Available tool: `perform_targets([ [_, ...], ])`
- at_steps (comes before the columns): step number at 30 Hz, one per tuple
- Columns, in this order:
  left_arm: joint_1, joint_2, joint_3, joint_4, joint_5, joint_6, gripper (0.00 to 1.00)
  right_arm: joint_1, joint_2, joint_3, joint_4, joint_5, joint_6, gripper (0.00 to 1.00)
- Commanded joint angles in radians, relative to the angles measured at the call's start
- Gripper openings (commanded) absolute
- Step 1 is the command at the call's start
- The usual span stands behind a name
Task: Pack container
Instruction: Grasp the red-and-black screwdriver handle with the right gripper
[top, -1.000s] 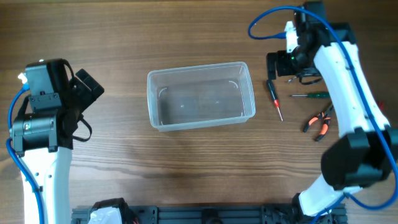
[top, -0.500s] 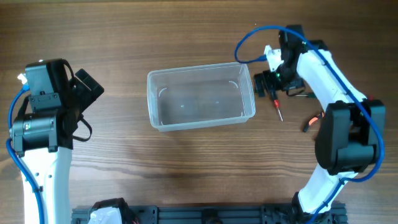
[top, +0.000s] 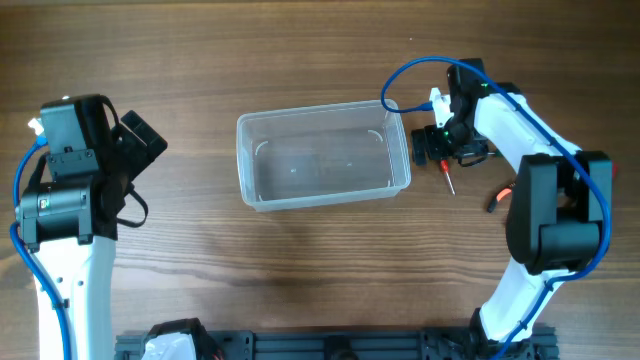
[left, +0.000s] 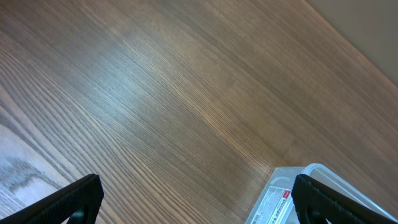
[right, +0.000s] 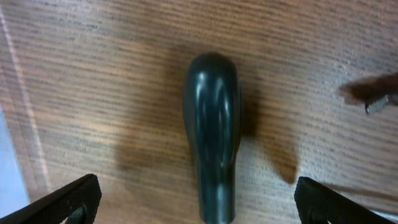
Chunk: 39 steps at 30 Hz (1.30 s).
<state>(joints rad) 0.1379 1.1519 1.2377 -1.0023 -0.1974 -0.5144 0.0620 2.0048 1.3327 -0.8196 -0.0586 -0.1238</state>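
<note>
The clear plastic container stands empty at the table's middle; its corner with a label shows in the left wrist view. My right gripper is open, low over a screwdriver with a dark handle and a red shaft end, just right of the container. The handle lies between the two fingertips, untouched. My left gripper is open and empty, off to the container's left; its fingertips frame bare wood.
Orange-handled pliers lie right of the screwdriver, mostly hidden under the right arm. A small metal tip shows at the right wrist view's right edge. The blue cable loops above the right arm.
My right arm has swung left and down toward the container, bringing the gripper over the screwdriver's handle. The left arm has not moved.
</note>
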Motion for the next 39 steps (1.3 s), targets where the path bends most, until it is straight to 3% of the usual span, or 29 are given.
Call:
perform_targets([
  [1,0.005,0.002,0.000,0.002,-0.002,-0.014,1.00,0.000,0.019,-0.005,0.023,0.017,0.018,1.00],
  [12,0.006,0.002,0.000,0.003,-0.002,-0.014,1.00,-0.001,0.021,-0.006,0.027,0.017,0.016,0.93],
  [19,0.006,0.002,0.000,0.002,-0.002,-0.014,1.00,-0.001,0.021,-0.006,0.026,0.017,0.022,0.65],
  [22,0.006,0.002,0.000,0.002,-0.002,-0.014,1.00,-0.001,0.021,-0.006,0.024,0.017,0.023,0.35],
  [26,0.006,0.002,0.000,0.002,-0.002,-0.014,1.00,-0.001,0.021,-0.006,0.021,0.019,0.048,0.22],
  [39,0.005,0.002,0.000,0.002,-0.002,-0.014,1.00,-0.001,0.021,-0.006,0.016,0.021,0.052,0.12],
])
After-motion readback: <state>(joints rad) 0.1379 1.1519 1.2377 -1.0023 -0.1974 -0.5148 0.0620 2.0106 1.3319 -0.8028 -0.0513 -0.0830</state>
